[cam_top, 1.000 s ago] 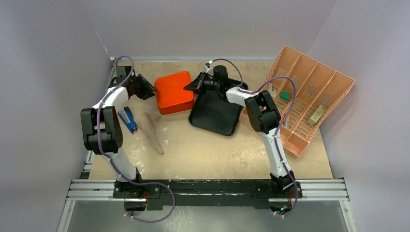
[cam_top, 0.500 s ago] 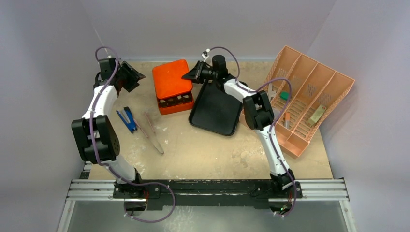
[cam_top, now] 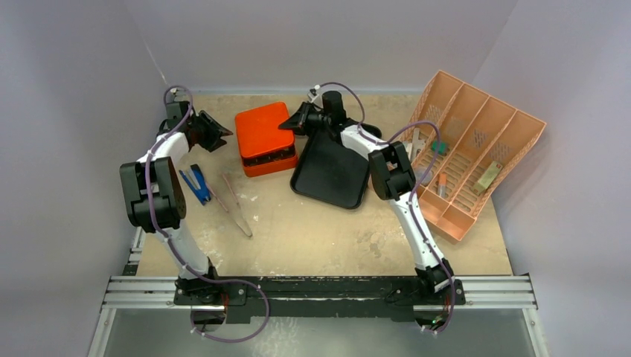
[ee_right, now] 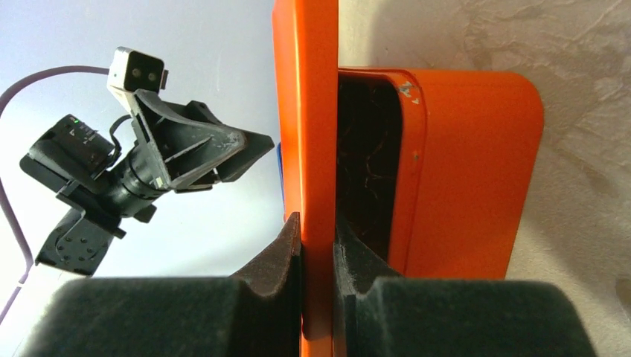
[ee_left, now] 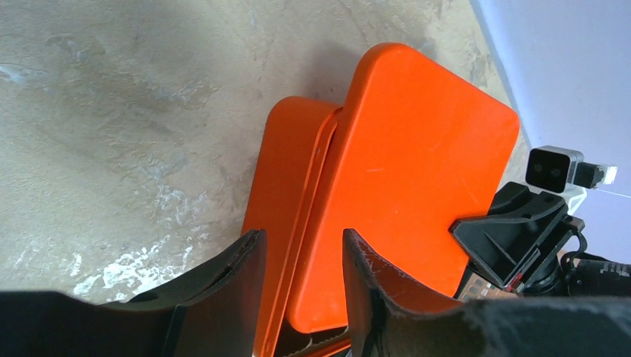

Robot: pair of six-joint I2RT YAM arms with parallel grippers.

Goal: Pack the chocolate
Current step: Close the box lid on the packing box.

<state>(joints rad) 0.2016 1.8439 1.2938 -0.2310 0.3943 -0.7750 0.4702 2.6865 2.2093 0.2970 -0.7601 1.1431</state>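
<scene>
Right tool (ee_right: 316, 224) tight on thin edge of smooth, round-cornered orange lid (ee_right: 305, 89); left tool (ee_left: 303, 238) spread, empty.

Pale lilac-grey walls (cam_top: 312, 37) fill the top of the frame and run down both sides, evenly lit with only soft shadows. A beige, mottled table (cam_top: 320, 230) takes up the centre, and a silver metal rail (cam_top: 506, 291) crosses the frame along its lower edge.

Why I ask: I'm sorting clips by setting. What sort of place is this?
Probably a robotics lab test cell: left arm and right arm bolted to a metal rail, plain lavender walls boxing in a worn tabletop.
</scene>
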